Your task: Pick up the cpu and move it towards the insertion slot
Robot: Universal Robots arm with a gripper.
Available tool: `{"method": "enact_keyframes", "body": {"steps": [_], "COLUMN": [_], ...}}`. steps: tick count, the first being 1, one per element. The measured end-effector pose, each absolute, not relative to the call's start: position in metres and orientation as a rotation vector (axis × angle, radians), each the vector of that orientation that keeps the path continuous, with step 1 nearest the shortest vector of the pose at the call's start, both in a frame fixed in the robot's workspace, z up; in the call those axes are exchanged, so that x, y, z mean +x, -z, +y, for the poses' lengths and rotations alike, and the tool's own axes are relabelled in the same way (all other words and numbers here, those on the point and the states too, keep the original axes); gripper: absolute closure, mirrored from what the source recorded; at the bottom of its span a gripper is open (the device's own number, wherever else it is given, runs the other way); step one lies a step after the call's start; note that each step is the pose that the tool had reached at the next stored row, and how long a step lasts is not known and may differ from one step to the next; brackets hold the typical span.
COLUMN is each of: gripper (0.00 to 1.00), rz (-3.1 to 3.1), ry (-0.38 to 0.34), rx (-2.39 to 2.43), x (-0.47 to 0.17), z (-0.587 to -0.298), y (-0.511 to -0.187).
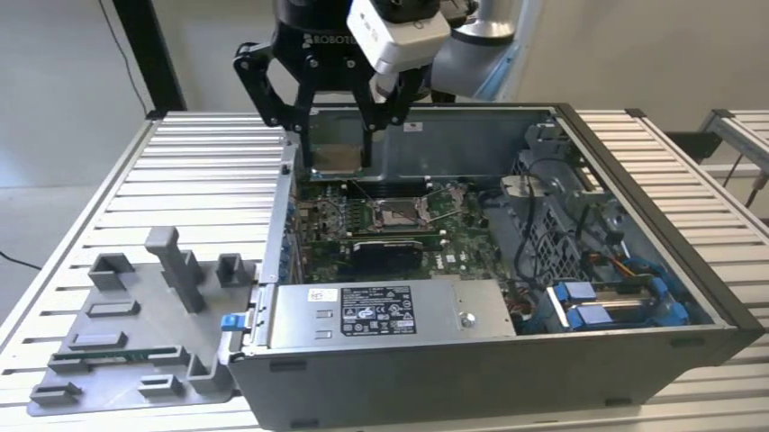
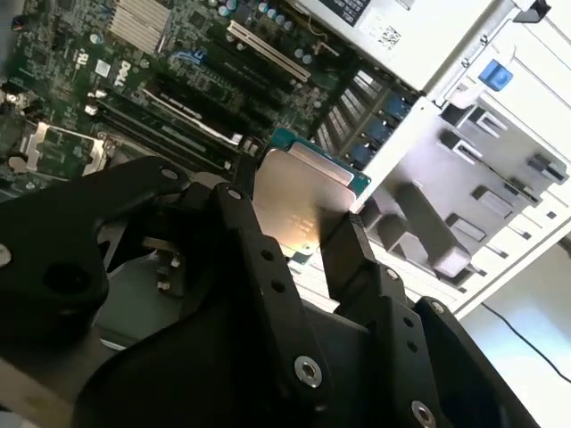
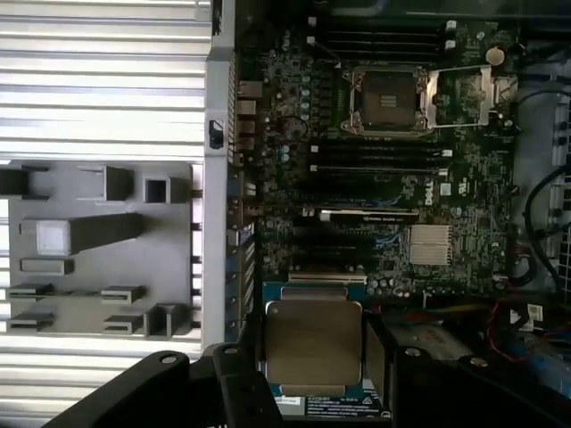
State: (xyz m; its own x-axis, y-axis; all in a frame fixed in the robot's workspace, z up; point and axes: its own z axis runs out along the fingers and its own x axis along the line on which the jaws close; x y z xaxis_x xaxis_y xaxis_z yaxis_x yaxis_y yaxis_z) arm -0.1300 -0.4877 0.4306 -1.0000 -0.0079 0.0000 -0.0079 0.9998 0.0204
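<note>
Above the open computer case point(image 1: 505, 360) we held the cpu point(image 3: 314, 343) clamped by its edges between the closed jaws of the gripper point(image 1: 340, 162), its silvery lid left bare so nothing pressed on the contact side. We kept it lifted clear of the green circuit board point(image 3: 464, 187), near the case's back wall in the exterior view, so it could pass over the board's parts without catching. Well apart from it on the board lay the insertion slot point(image 1: 398, 212), frame swung open and brownish centre uncovered, ready to take a chip.
</note>
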Motion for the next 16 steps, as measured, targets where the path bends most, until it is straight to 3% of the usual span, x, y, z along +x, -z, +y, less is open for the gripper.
{"method": "enact_keyframes", "body": {"steps": [16], "gripper": [1.00], "rz": [-3.141], "ry": [0.032], "rx": [0.012], "x": [-0.110], "z": [-0.488], "y": [-0.428]}}
